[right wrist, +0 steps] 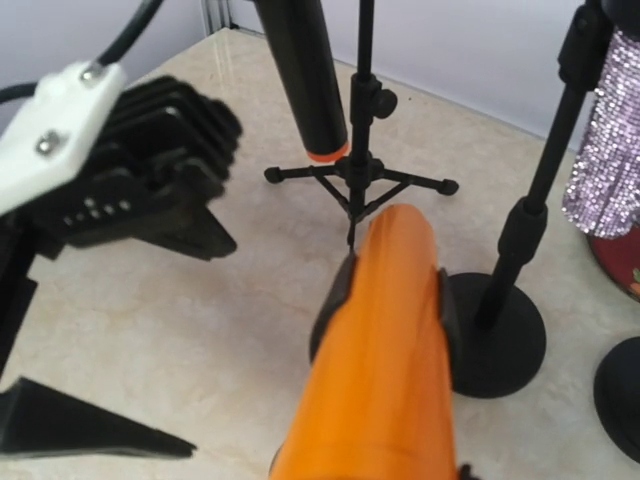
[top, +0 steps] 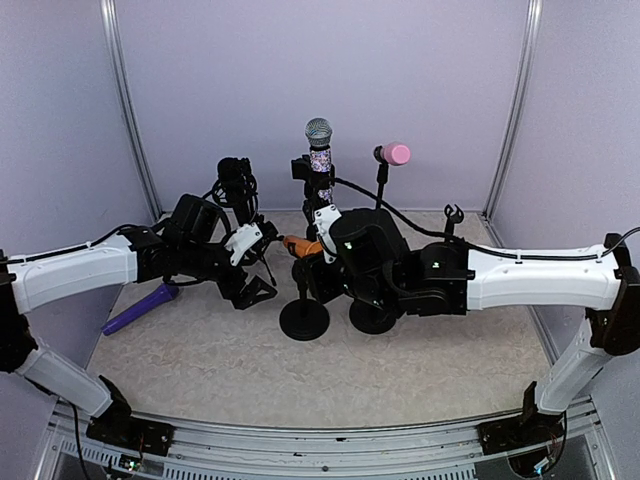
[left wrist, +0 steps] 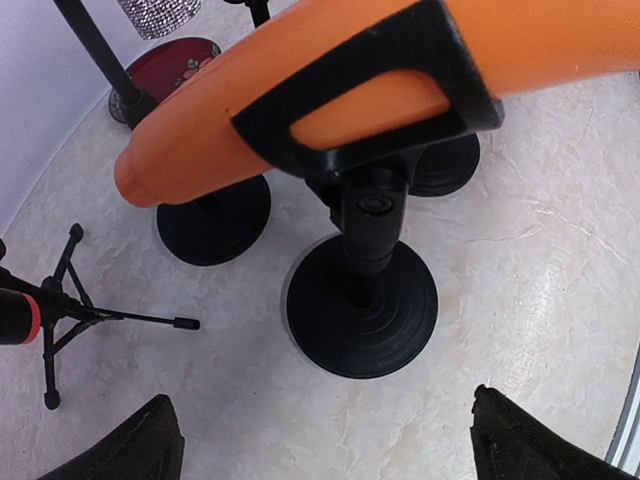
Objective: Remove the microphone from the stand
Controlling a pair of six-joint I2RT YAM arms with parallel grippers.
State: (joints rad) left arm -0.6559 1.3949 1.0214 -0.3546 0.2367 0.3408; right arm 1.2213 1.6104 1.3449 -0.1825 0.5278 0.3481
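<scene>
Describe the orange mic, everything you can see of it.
The orange microphone is a smooth, plastic-looking body that tapers to a rounded end; its other end is not visible. It lies tilted, near horizontal, seated in the black clip of a stand with a round black base. The left gripper is open and clear of it. The right gripper has closed on the mic and holds it.

Even, soft light; orange microphone (right wrist: 375,370) blurs close up.
</scene>
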